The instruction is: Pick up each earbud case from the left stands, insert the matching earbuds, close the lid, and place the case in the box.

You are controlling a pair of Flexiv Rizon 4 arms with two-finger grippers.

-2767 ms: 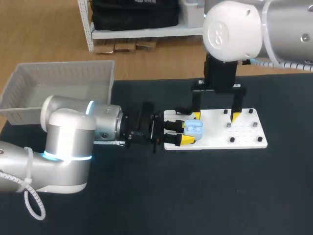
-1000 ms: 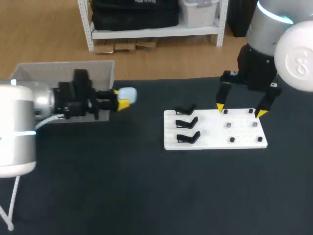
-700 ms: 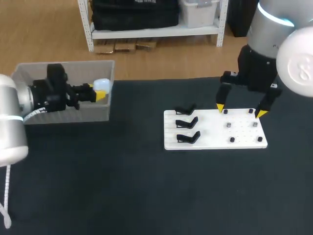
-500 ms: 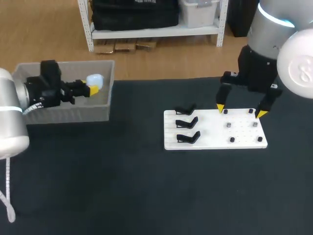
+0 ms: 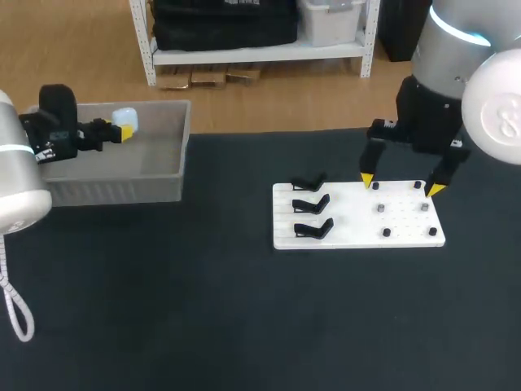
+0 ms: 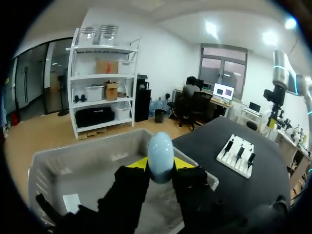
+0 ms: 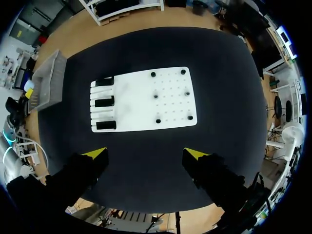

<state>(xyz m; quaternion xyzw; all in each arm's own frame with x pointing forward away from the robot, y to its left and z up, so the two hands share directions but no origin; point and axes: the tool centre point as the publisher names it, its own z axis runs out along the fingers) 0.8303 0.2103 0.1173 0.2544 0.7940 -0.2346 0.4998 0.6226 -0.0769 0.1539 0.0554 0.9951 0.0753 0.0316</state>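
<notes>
Left wrist view: left tool [image 6: 161,165] grips the earbud case [image 6: 161,150], long axis pointing ahead, above the box [image 6: 83,163].

One pale blue earbud case [image 5: 124,119] shows in the upper left of the frame, above the one grey box [image 5: 114,191] that stands on the single black tabletop [image 5: 244,326]. Right of centre lies one white board [image 5: 358,220], carrying three black stands [image 5: 311,204] in a column along its left side and six small dark pegs [image 5: 380,208] in three rows of two on its right. There are two arms, the left arm [image 5: 20,163] and the right arm [image 5: 456,57], each with one pair of jaws and two yellow fingertips [image 5: 366,180], four in all
</notes>
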